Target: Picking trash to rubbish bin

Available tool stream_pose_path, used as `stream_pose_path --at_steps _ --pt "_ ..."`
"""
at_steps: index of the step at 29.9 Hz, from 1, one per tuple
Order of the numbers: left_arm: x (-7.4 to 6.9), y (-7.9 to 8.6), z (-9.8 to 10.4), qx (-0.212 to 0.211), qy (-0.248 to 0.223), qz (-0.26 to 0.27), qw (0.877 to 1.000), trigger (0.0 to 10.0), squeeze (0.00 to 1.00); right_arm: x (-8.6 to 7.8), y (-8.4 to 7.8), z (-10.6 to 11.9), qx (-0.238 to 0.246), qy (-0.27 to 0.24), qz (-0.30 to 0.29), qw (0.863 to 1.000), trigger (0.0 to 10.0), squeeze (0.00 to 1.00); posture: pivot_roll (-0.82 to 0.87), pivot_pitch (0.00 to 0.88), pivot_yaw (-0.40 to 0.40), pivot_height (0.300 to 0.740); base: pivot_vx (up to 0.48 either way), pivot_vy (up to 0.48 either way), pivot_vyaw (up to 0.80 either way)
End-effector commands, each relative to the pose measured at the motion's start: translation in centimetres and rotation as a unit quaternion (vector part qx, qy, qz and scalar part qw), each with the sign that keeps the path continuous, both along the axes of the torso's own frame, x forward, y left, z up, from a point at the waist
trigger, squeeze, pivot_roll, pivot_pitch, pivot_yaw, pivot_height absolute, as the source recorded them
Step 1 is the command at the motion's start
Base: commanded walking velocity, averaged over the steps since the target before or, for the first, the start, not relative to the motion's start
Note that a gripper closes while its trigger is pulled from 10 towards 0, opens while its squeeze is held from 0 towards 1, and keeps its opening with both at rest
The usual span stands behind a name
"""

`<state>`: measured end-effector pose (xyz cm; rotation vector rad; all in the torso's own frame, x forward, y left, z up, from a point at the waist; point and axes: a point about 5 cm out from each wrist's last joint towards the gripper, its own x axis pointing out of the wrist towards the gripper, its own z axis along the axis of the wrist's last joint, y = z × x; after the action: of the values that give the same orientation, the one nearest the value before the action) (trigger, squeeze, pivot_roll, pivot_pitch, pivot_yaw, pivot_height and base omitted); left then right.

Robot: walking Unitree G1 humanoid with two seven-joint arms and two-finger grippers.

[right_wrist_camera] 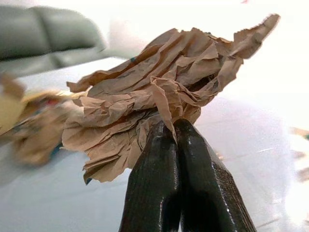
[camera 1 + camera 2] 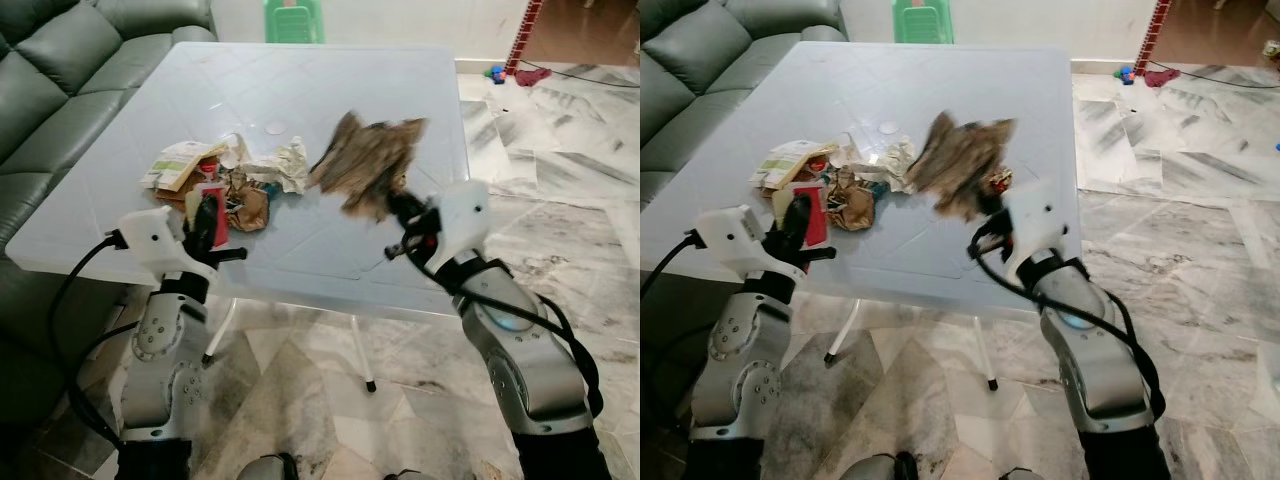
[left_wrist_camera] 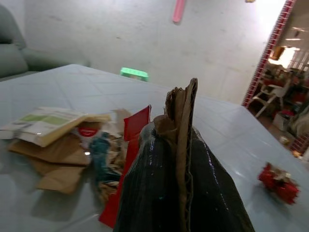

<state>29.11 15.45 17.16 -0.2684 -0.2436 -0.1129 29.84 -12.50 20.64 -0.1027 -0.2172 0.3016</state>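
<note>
Right pincer (image 1: 176, 126) clamped on crumpled brown paper (image 2: 368, 163), raised above surface (image 2: 300, 90); left pincer (image 3: 181, 145) pinching cardboard scrap (image 3: 182, 113) beside trash pile (image 2: 225, 180). Risk: thin paper tearing or slipping free in transit.
</note>
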Motion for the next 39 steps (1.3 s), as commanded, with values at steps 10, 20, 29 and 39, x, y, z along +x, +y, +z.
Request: stream_pose_path --at_steps 10,20,29,39 --pt "-0.8 -1.4 0.4 0.019 0.012 -0.057 0.998 6.7 0.0 0.1 -1.9 -0.9 0.003 -0.014 -0.081 0.997 10.0 0.0 -0.04 0.064 0.082 0.74 0.0 0.0 0.0" --pt "-0.4 -0.9 0.7 0.026 0.011 -0.05 0.998 5.9 0.0 0.5 -1.6 -0.8 0.005 -0.02 -0.079 0.997 10.0 0.0 -0.04 0.056 0.081 0.74 0.0 0.176 0.0" --pt "-0.2 -0.7 0.5 0.011 0.028 -0.049 0.998 5.7 0.0 0.7 -1.7 -0.8 0.008 -0.025 -0.085 0.996 10.0 0.0 -0.03 0.055 0.085 0.74 0.0 0.363 0.0" --pt "-0.1 -0.8 0.4 0.007 0.032 -0.052 0.998 5.5 0.0 0.8 -1.7 -0.8 0.008 -0.027 -0.083 0.996 10.0 0.0 -0.04 0.057 0.084 0.74 0.0 0.475 0.0"
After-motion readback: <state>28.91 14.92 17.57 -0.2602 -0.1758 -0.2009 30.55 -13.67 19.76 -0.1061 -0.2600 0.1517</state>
